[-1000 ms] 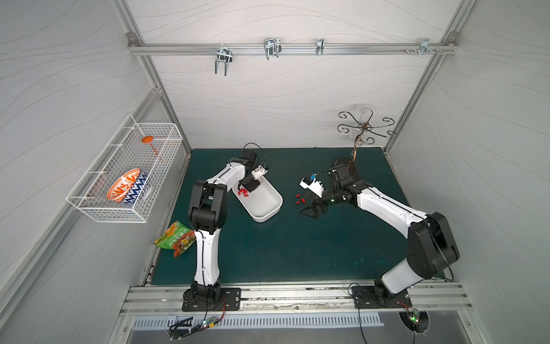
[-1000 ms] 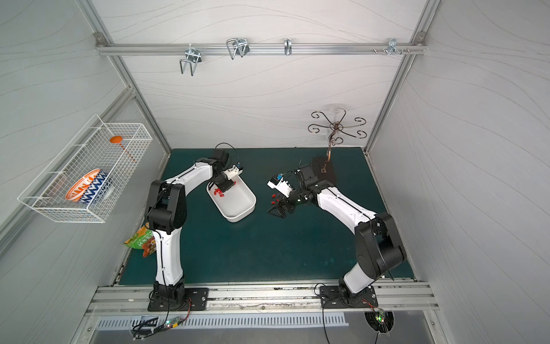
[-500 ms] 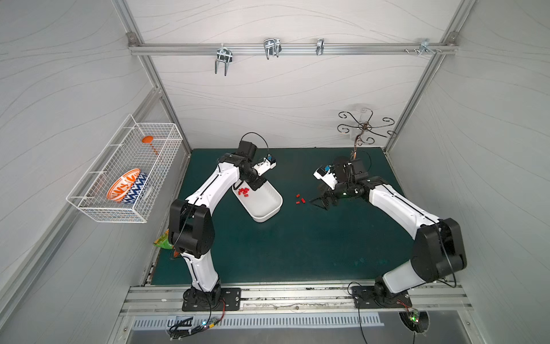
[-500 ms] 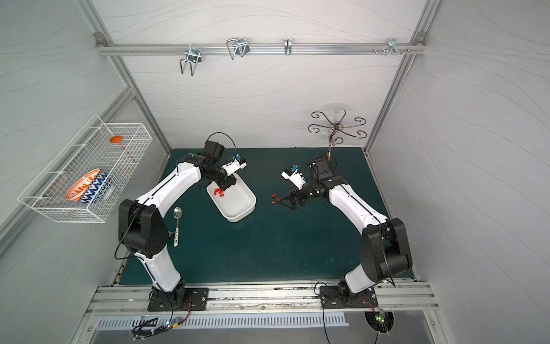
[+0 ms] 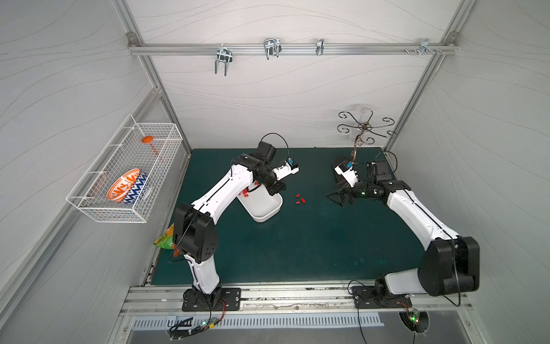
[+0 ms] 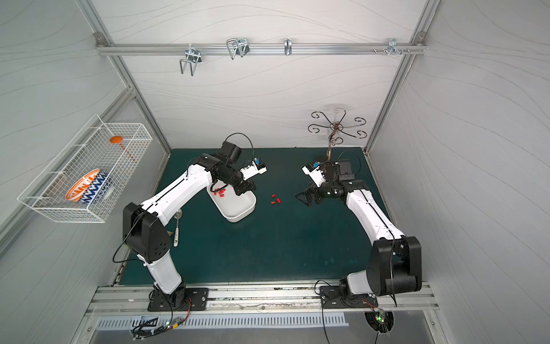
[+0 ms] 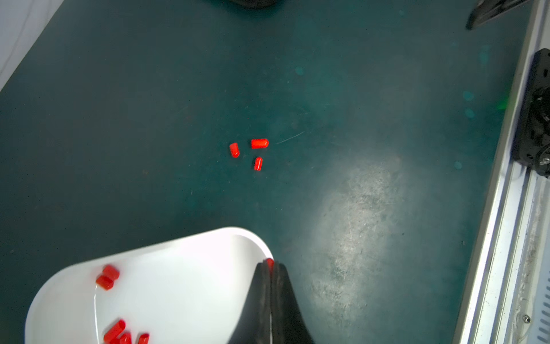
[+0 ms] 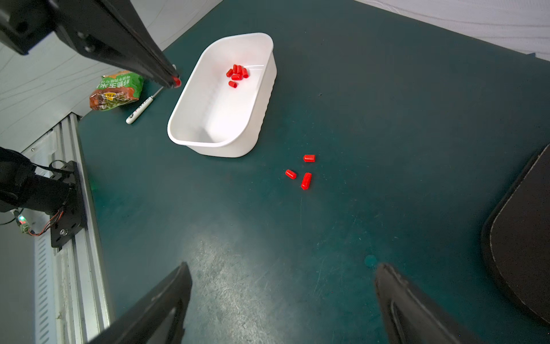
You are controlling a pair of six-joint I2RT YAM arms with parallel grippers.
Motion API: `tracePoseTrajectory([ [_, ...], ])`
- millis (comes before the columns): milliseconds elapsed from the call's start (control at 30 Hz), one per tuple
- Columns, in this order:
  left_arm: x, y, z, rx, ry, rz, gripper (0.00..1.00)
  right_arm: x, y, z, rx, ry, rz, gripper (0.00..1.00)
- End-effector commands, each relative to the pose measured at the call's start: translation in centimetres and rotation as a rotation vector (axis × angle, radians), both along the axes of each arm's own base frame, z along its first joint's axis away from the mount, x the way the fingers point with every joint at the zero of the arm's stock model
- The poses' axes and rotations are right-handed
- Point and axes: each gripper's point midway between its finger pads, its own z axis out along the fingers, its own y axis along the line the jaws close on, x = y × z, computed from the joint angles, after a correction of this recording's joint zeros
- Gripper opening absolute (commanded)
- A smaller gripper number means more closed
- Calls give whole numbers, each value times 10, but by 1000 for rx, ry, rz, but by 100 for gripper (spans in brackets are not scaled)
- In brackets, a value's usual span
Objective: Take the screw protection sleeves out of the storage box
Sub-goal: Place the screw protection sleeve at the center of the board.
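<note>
Dark green matting, scuffed pale in patches, covers the table inside a booth of white wavy-grained walls. A metal rail of hooks runs across the back, and a white wire basket on the side wall holds a patterned bowl. Since a second ago the left arm has unfolded. The left tool has lifted from the far end of the box to its right rim, thin black fingers pressed together on one red cap. The right tool, down over the loose caps then, has drawn back toward the black-footed stand of curled wire and hangs spread wide, holding nothing. The box is a smooth, glossy white plastic tub with rounded corners, lying slantwise left of the table's middle. A small clump of red caps sits at its end nearer the back wall. Three more red caps, short glossy cylinders with rounded ends, lie on the matting between box and right tool, close together but not touching. A crinkled snack bag and a white-handled spoon lie near the left edge.
</note>
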Motion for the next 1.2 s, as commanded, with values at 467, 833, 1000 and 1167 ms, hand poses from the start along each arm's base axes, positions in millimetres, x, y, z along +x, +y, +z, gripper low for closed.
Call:
tracePoseTrajectory([
  [467, 37, -79, -111, 90, 65, -60, 0, 33, -79, 7, -27, 7, -333, 99],
  [833, 53, -74, -139, 169, 41, -31, 5, 30, -73, 6, 5, 20, -301, 99],
  [1000, 61, -73, -147, 192, 19, -15, 12, 28, -70, 7, 19, 18, -289, 99],
  [1167, 60, -74, -137, 172, 20, -6, 23, 25, -68, 9, 35, 17, -276, 99],
])
